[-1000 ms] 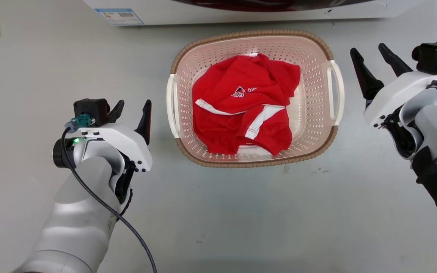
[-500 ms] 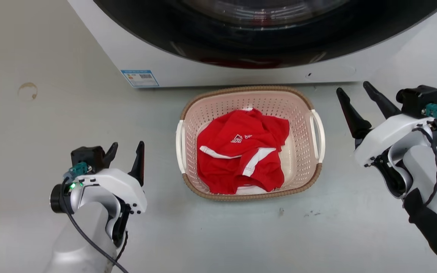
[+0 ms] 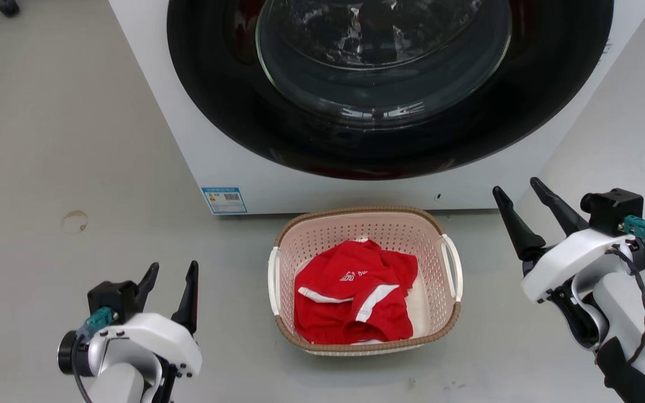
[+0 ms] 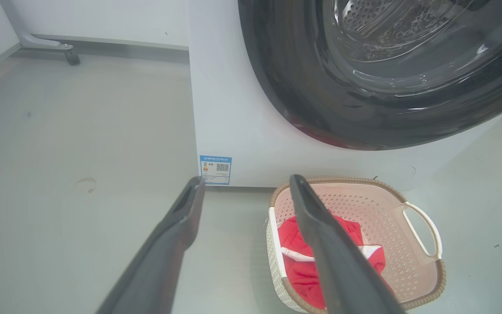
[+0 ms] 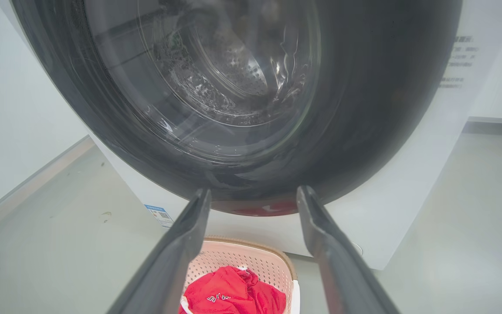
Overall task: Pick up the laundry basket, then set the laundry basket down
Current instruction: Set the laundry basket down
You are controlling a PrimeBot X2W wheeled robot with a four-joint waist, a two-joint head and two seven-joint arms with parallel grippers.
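The cream laundry basket [image 3: 444,305] with its brown rim and white loop handles rests on the grey floor just before the washer, holding a red garment [image 3: 350,299]. It also appears in the left wrist view [image 4: 386,218] and in the right wrist view [image 5: 251,257]. My left gripper [image 3: 169,272] hovers open to the basket's left, apart from it. To the basket's right, my right gripper [image 3: 518,193] is open with nothing between its fingers.
A white front-loading washer [image 3: 216,157] with a large dark round door [image 3: 389,84] stands right behind the basket. A blue label [image 3: 224,200] marks its lower left corner. Bare grey floor lies on both sides of the basket.
The head camera has tilted up, so the washer door came into view and the basket sits lower in the picture. Both grippers stay open beside the basket.
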